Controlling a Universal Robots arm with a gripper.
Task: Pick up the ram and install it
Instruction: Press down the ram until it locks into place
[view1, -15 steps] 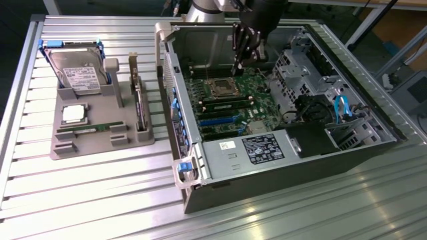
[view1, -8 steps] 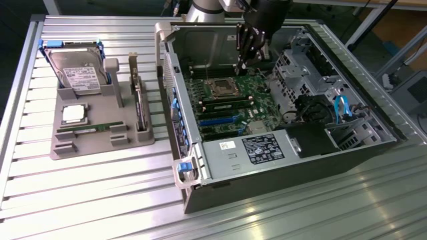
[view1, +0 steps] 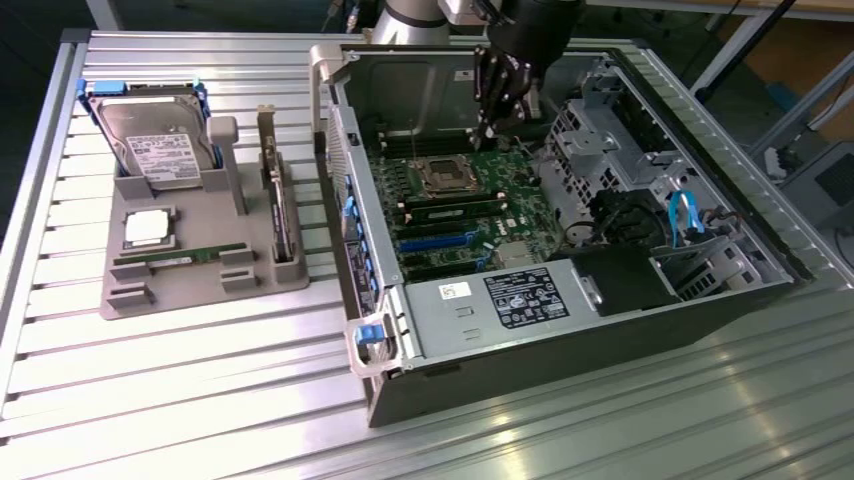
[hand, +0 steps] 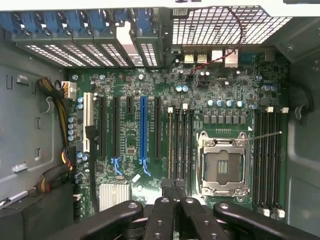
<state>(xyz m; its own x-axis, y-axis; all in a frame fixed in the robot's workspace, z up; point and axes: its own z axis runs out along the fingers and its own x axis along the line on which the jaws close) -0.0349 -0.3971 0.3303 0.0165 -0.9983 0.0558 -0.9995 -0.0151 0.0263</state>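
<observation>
A thin green ram stick lies on edge in the grey holder at the exterior view's left, far from my gripper. My gripper hangs inside the open computer case, above the motherboard near the CPU socket. In the wrist view its black fingers are shut with nothing visible between them, the gripper sitting over the end of the memory slots beside the CPU socket. A green strip that looks like a seated stick stands in one of those slots.
The holder also carries a silver hard drive, a CPU chip and an upright dark expansion card. Case walls, drive cages and blue-clipped cables ring the motherboard. The slatted metal table extends in front.
</observation>
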